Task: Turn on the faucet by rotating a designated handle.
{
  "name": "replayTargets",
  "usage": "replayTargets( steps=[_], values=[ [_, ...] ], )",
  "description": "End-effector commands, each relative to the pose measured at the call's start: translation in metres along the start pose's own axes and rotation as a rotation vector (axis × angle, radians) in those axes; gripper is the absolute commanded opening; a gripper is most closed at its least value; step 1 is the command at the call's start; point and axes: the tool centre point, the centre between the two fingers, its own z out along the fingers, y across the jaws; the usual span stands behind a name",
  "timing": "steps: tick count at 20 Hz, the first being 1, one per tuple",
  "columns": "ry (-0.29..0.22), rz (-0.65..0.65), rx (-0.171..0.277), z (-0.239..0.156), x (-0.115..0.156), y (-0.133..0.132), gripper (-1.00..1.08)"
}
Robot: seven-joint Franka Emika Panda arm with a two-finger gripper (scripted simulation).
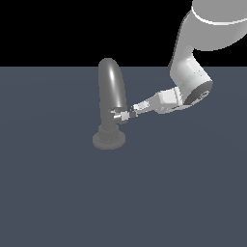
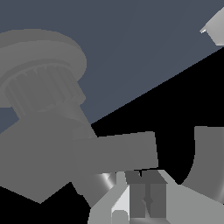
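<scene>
On the dark surface [image 1: 58, 193], a little toward the exterior view's left of centre, the faucet [image 1: 112, 91] stood upright on its round ridged base, its thick spout arching tall. My claw [image 1: 129, 114] had its tip at the handle [image 1: 118, 115], the small bright lever jutting from the faucet body just above the base; whether my jaws were closed on it or only pressed against it I could not tell, since the exterior view was too small and the wrist view showed the faucet's grey base and body up close, with only pale parts of my claw along the bottom edge. I judged the step in hand to be the turning itself, and doing it well meant pushing along an arc about the faucet's upright body rather than straight in, keeping contact near the lever's free end so it would not slip off. The handle's long axis lay roughly level, pointing from the body toward the exterior view's right, at my arm.
</scene>
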Motion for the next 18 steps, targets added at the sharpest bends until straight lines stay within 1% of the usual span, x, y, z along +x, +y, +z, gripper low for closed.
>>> replayTargets(
  steps=[1, 11, 12, 13, 18],
  values=[
    [-0.003, 0.008, -0.001, 0.000, 0.013, -0.004, -1.00],
    [-0.012, 0.032, -0.004, 0.001, 0.072, -0.023, -1.00],
    [-0.012, 0.032, -0.004, 0.001, 0.072, -0.023, -1.00],
    [0.009, -0.035, -0.013, 0.000, 0.026, -0.017, -1.00],
    [0.005, -0.023, -0.011, 0.000, 0.037, -0.028, -1.00]
  ],
)
